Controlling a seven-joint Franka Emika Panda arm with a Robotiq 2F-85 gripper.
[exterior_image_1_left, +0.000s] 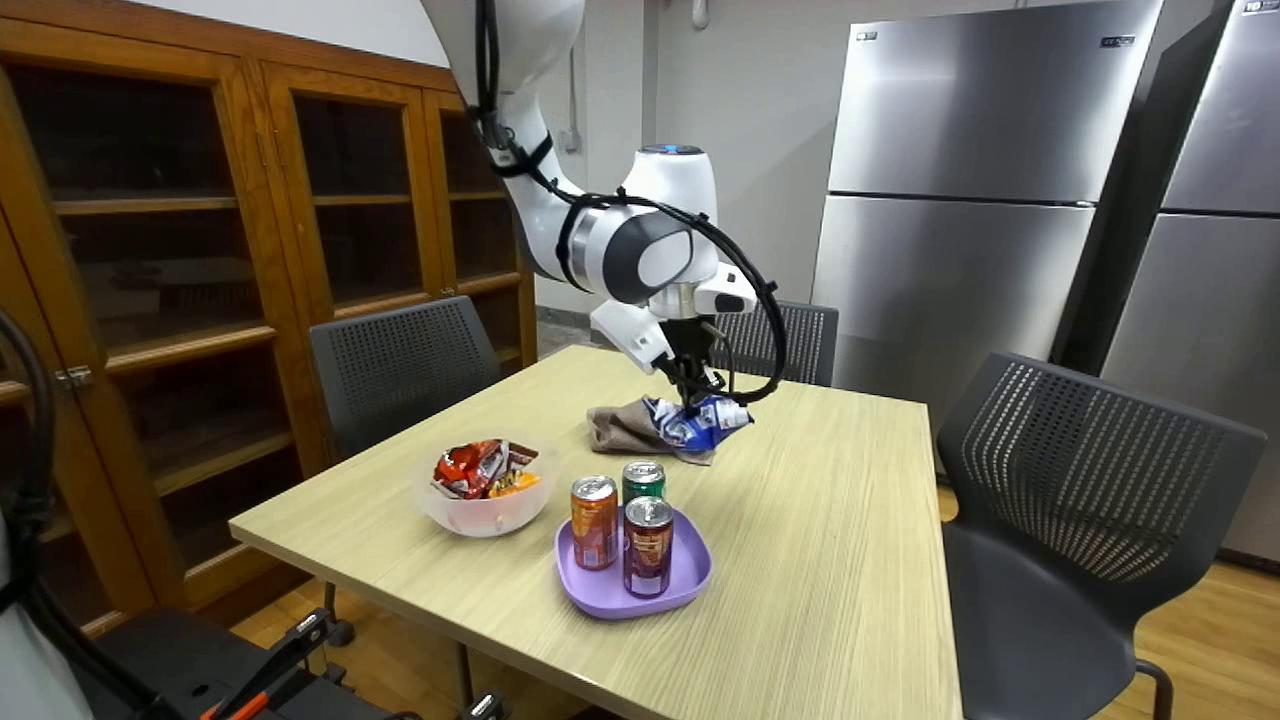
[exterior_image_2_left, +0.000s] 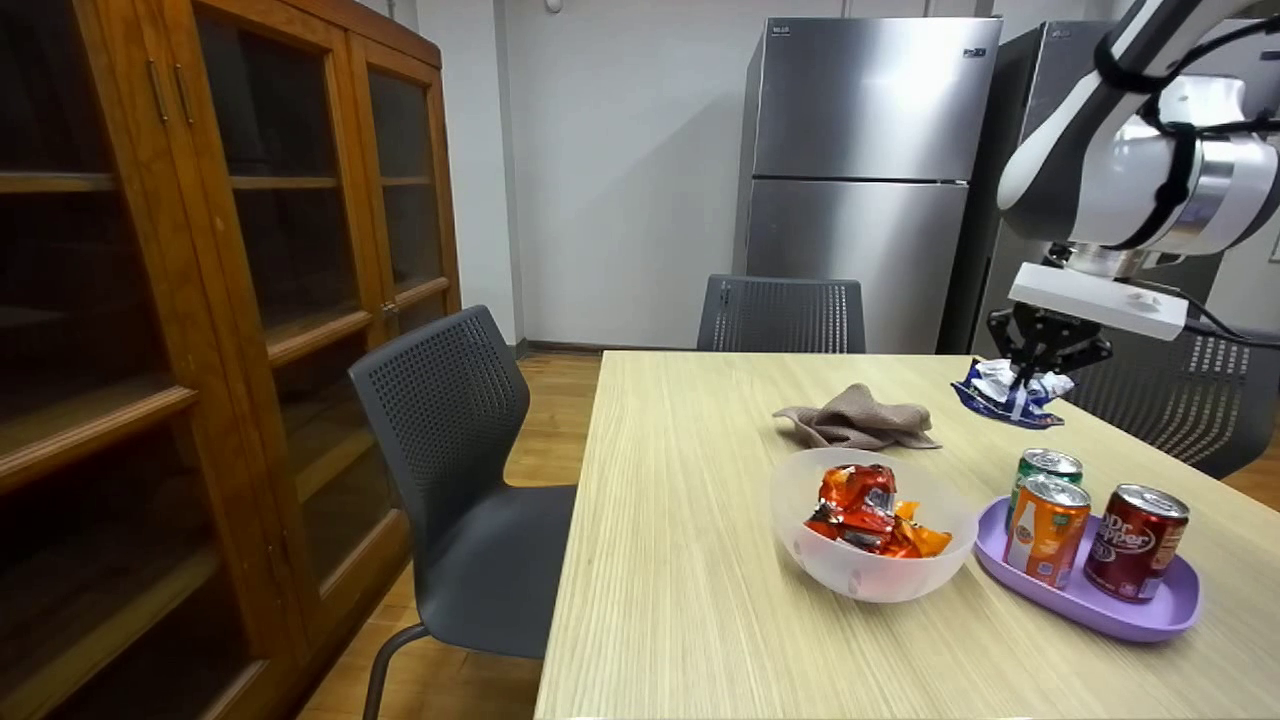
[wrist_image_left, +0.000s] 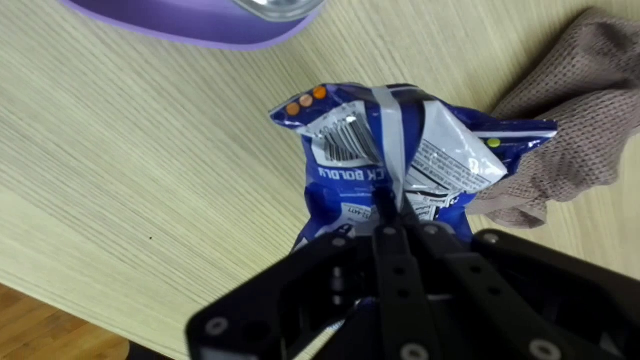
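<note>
My gripper (wrist_image_left: 395, 202) is shut on a crinkled blue and white snack bag (wrist_image_left: 340, 187), pinching it along a fold near its middle. The bag's barcode and printed label face the wrist camera, and its corners flare out on both sides. In an exterior view the bag (exterior_image_2_left: 985, 402) appears to hang just over the table, under the gripper (exterior_image_2_left: 1020, 385). A brown cloth (wrist_image_left: 585, 115) lies crumpled on the table beside the bag, partly covered by it in the wrist view. In an exterior view the bag (exterior_image_1_left: 700, 428) overlaps the cloth (exterior_image_1_left: 622, 430).
A translucent bowl (exterior_image_2_left: 860, 578) contains red and orange snack packets (exterior_image_2_left: 865, 510). Beside it, a purple tray (exterior_image_1_left: 615, 605) bears an orange can (exterior_image_1_left: 594, 535), a green can (exterior_image_1_left: 643, 482) and a dark red can (exterior_image_1_left: 648, 555). Chairs (exterior_image_1_left: 1060, 520) surround the table (exterior_image_1_left: 820, 560).
</note>
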